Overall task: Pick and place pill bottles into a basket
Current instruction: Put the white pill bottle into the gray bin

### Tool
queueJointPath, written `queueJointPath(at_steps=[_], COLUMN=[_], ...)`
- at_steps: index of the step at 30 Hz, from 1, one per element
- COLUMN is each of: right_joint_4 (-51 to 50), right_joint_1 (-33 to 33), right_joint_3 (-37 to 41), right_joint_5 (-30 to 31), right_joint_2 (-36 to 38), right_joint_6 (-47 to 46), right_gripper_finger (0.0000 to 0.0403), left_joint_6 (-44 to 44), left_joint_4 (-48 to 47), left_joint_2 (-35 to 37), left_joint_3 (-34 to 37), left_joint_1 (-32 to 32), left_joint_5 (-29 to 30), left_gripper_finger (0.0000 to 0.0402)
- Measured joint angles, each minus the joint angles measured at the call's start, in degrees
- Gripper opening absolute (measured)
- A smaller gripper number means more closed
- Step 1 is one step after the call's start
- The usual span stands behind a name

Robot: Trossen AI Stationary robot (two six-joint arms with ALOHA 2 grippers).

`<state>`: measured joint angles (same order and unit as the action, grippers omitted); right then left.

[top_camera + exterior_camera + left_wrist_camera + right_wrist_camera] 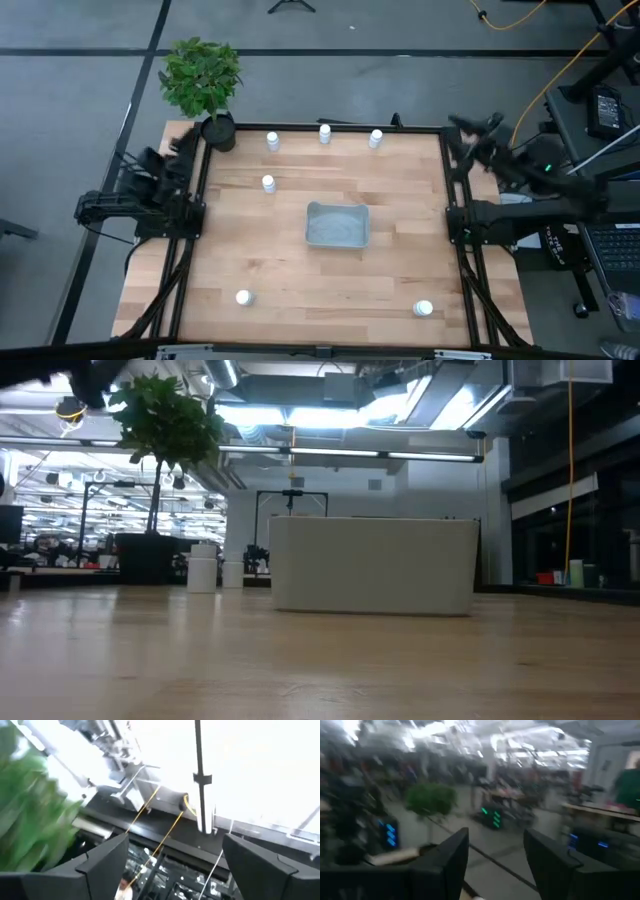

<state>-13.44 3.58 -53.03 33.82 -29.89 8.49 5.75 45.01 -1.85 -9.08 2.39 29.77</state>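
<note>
High view: left gripper [188, 143] off the table's left edge, beside the potted plant [203, 78], holding nothing. Right gripper [478, 128] off the right edge near the far corner, also empty. Left wrist view shows its two dark fingers [102, 857] set wide apart; right wrist view shows its fingers [447, 857] parted too, nothing between.

Basket [337, 224] sits near the table's [400, 270] middle: shallow, pale grey-blue, rounded corners, nothing inside. Six pill bottles, all white with white caps, all upright on the wood. Three line the far edge [272, 141] [324, 133] [375, 138]; one [268, 183] stands left of and beyond the basket; two near the front, left [243, 297] and right [424, 309].

Low view only: basket's side wall [373, 565] seen level, plain and pale, with two bottles [202, 573] [232, 573] just left of it beyond. No gripper shows clearly there.
</note>
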Motion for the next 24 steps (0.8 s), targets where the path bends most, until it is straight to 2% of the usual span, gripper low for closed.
queueJointPath(at_steps=[3,5,9,11,14,17,19,21,24], right_joint_4=[-14.18,-23.46,-42.27,-49.54,-54.55,-54.9,-54.93,-54.74,-54.69], right_joint_1=[4.05,7.23,16.3,21.3,26.56,28.54,29.17,29.3,29.26], right_joint_3=[-15.65,-25.16,-42.16,-48.08,-53.44,-56.82,-58.07,-58.36,-58.36], right_joint_5=[-0.9,-4.72,-16.51,-24.81,-33.03,-33.25,-32.16,-32.0,-31.91], right_joint_2=[-9.84,-16.29,-29.34,-35.34,-43.13,-48.55,-51.38,-53.89,-57.28], right_joint_6=[-0.34,-0.75,-1.32,0.85,7.2,10.03,8.91,8.39,11.4], right_gripper_finger=[0.0193,0.0193,0.0193,0.0192,0.018,0.016,0.0149,0.0143,0.014], left_joint_6=[-3.63,-6.72,-17.22,-22.76,-28.72,-29.07,-25.12,-18.81,-9.77], left_joint_4=[-5.56,-9.47,-21.04,-29.21,-42.92,-58.16,-69.59,-80.72,-91.47], left_joint_2=[-5.89,-12.32,-28.32,-36.36,-46.38,-54.22,-57.66,-60.11,-62.13], left_joint_3=[-8.65,-15.87,-31.88,-40.11,-50.92,-59.66,-63.83,-66.07,-66.48], left_joint_1=[0.0,0.0,0.03,0.39,1.55,2.4,3.52,5.04,6.06], left_joint_5=[-4.2,-5.69,-6.49,-4.02,4.68,16.0,21.38,22.74,21.74], left_gripper_finger=[0.0317,0.0317,0.0317,0.0317,0.0317,0.0317,0.0317,0.0317,0.0317])
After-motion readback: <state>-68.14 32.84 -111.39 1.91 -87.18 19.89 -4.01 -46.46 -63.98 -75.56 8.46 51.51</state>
